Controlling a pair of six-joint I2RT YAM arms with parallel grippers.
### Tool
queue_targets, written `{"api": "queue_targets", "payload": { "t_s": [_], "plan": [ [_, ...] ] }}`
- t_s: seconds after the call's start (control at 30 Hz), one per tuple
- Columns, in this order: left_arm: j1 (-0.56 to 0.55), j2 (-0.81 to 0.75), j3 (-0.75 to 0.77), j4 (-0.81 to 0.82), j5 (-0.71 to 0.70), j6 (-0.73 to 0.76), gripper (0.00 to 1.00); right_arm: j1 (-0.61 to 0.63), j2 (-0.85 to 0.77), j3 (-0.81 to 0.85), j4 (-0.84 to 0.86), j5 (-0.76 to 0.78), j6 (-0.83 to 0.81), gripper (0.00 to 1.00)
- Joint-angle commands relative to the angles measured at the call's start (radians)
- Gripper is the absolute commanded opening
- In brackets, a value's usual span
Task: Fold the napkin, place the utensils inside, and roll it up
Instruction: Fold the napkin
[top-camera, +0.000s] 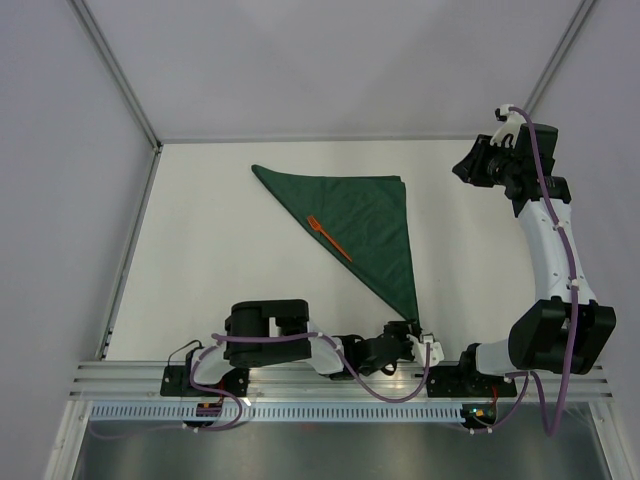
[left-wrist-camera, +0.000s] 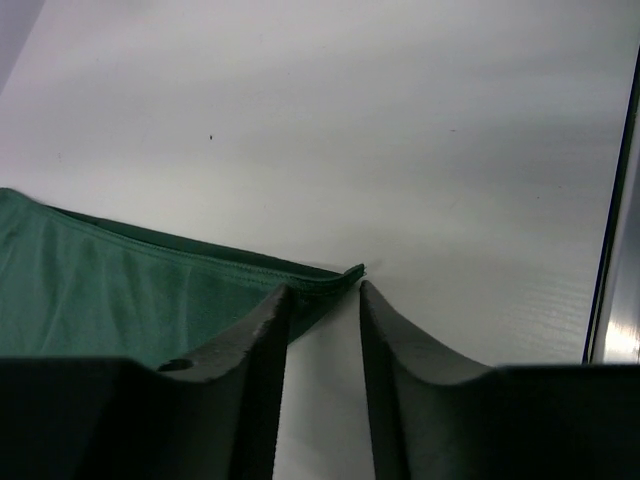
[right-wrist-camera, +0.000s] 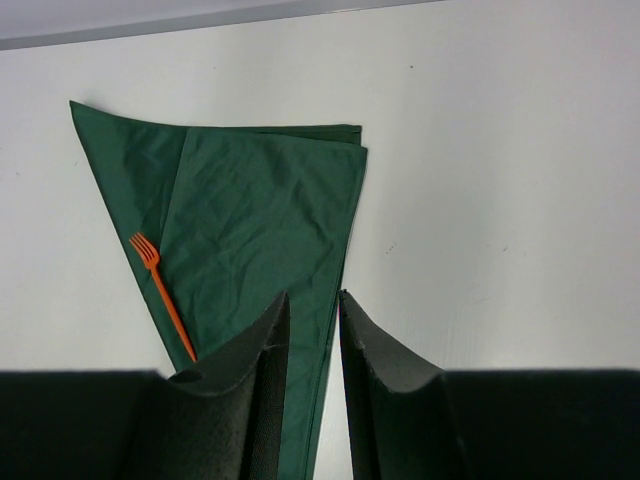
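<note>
The dark green napkin (top-camera: 360, 215) lies folded into a triangle on the white table, its long edge running from far left to a near tip. The orange-red utensil, a small plastic fork (top-camera: 330, 238), lies on the napkin along that long edge, tines toward the far left. My left gripper (top-camera: 408, 338) is low at the napkin's near tip. In the left wrist view it (left-wrist-camera: 325, 285) is open, with the napkin's corner (left-wrist-camera: 330, 278) just at the fingertips. My right gripper (top-camera: 463, 168) is raised at the far right, off the cloth. It (right-wrist-camera: 312, 293) is open and empty.
The white table (top-camera: 220, 280) is enclosed by pale walls with metal frame posts (top-camera: 115, 65). An aluminium rail (top-camera: 330, 385) runs along the near edge by the arm bases. A metal edge (left-wrist-camera: 615, 250) shows at the right of the left wrist view.
</note>
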Motion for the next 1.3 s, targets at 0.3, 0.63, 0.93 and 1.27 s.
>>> {"api": "queue_targets", "payload": {
  "t_s": [0.3, 0.63, 0.93, 1.27],
  "plan": [
    [-0.007, 0.008, 0.08, -0.038, 0.036, -0.028, 0.02, -0.003, 0.007, -0.013, 0.022, -0.019, -0.005, 0.32],
    [-0.018, -0.035, 0.129, -0.099, 0.102, -0.201, 0.02, -0.003, 0.006, -0.011, 0.022, -0.021, -0.008, 0.32],
    [0.014, -0.127, 0.121, -0.1, 0.056, -0.386, 0.02, -0.002, 0.013, -0.011, 0.022, -0.02, -0.008, 0.32],
    [0.296, -0.311, 0.003, -0.211, 0.151, -0.807, 0.02, 0.0, 0.013, -0.011, 0.02, -0.022, -0.008, 0.32]
  ]
}}
